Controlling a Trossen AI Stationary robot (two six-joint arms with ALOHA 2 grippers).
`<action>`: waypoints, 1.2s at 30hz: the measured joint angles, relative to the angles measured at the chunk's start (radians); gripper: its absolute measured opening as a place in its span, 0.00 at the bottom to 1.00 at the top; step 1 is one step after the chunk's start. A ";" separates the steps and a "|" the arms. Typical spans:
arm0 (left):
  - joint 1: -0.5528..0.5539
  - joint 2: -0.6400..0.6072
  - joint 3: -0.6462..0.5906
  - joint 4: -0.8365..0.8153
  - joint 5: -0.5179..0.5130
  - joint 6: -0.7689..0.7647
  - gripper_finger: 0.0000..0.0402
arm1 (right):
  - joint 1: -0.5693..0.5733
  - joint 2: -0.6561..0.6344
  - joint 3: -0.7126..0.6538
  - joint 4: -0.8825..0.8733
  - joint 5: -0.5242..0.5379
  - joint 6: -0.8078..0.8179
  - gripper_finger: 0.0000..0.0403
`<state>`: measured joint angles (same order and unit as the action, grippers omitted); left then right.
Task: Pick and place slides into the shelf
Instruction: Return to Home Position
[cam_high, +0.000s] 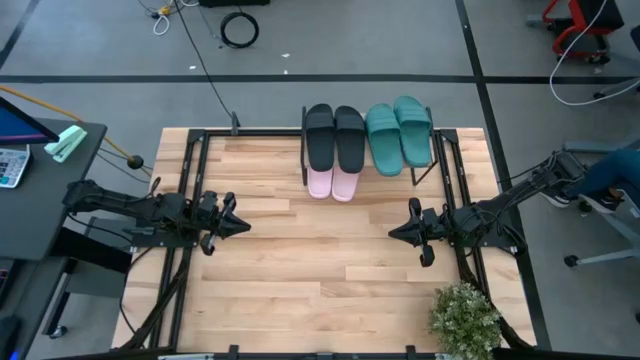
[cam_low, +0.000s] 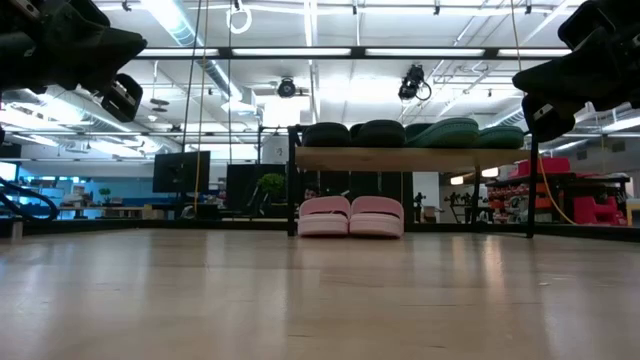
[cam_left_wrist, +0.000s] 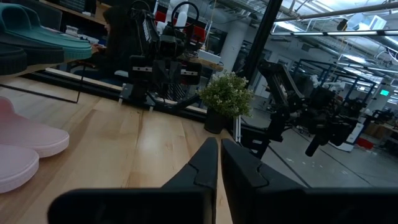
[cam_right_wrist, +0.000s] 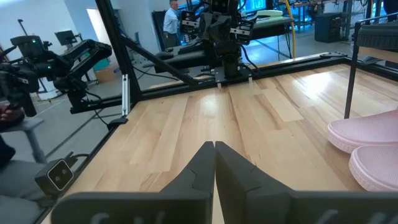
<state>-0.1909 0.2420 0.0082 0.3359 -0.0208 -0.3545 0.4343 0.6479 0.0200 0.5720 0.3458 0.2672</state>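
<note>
The shelf (cam_high: 436, 150) stands at the table's far edge, its plank top (cam_low: 400, 158) on thin black legs. Two black slides (cam_high: 334, 138) and two teal slides (cam_high: 397, 135) lie side by side on the plank. Two pink slides (cam_low: 351, 215) rest on their soles on the tabletop under the plank, toes pointing toward the far edge; they also show in the left wrist view (cam_left_wrist: 25, 140) and the right wrist view (cam_right_wrist: 367, 132). My left gripper (cam_high: 240, 226) hovers shut over the table's left half. My right gripper (cam_high: 395, 232) hovers shut over the right half. Both are well short of the shelf.
A small potted plant (cam_high: 465, 318) stands at the table's near right corner, also in the left wrist view (cam_left_wrist: 227, 93). Black frame rails (cam_high: 192, 190) run along the table's left and right sides. Bare wood (cam_high: 315, 260) lies between the two grippers.
</note>
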 joint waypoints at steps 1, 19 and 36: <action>0.000 0.000 0.000 0.000 0.000 0.000 0.06 | 0.000 0.000 0.000 0.000 0.000 0.000 0.05; 0.000 0.000 0.000 0.000 0.000 0.000 0.06 | 0.000 0.000 0.000 0.000 0.000 0.000 0.05; 0.000 0.000 0.000 0.000 0.000 0.000 0.07 | 0.000 0.000 0.000 0.000 0.000 0.000 0.05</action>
<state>-0.1909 0.2417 0.0082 0.3359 -0.0204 -0.3542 0.4345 0.6479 0.0200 0.5720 0.3458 0.2672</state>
